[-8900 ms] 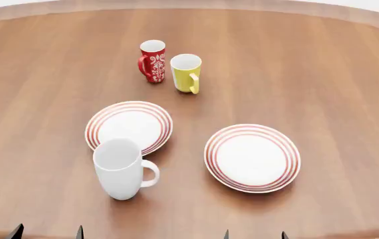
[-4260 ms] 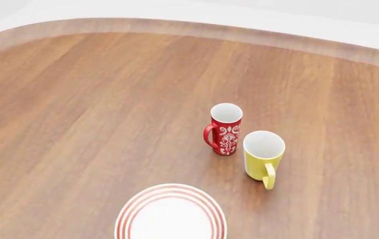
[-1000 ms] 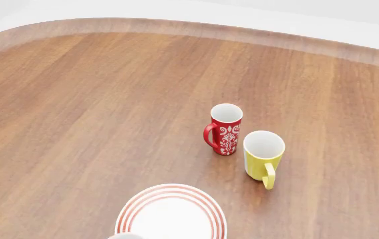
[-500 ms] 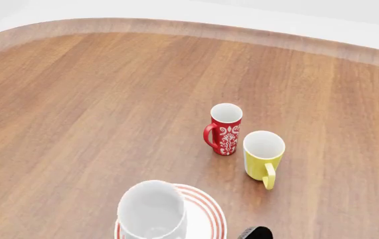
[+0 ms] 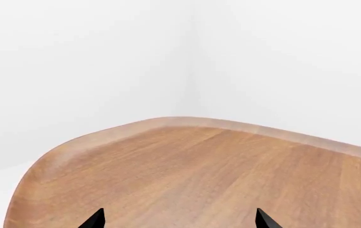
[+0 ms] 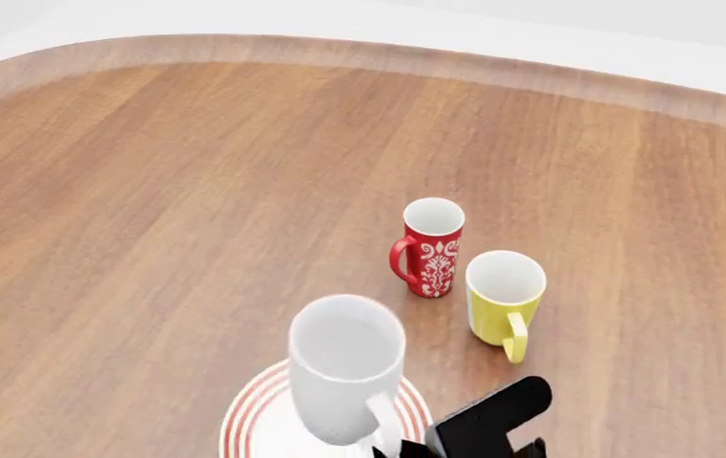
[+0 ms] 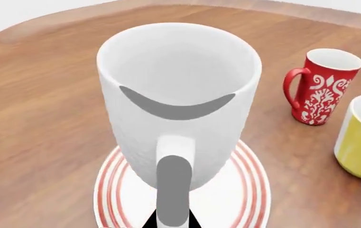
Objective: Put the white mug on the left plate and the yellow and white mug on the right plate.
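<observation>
Two dark jaws of the right gripper (image 7: 171, 219) close on the loop handle of the white mug (image 6: 343, 377), glossy, wide-rimmed and tapering, held upright over the left plate (image 6: 245, 418), flat with red rim rings. Left gripper (image 5: 177, 219) jaws stand wide apart. Beyond, the yellow and white mug (image 6: 504, 294) stands beside a red patterned mug (image 6: 430, 246) on the rounded wood-grain surface (image 6: 172, 191); white walls (image 5: 104, 57) behind.

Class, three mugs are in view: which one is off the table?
The white mug, the largest and plain one, hangs above the left plate. The red patterned mug and the yellow and white mug both stand on the wood.
</observation>
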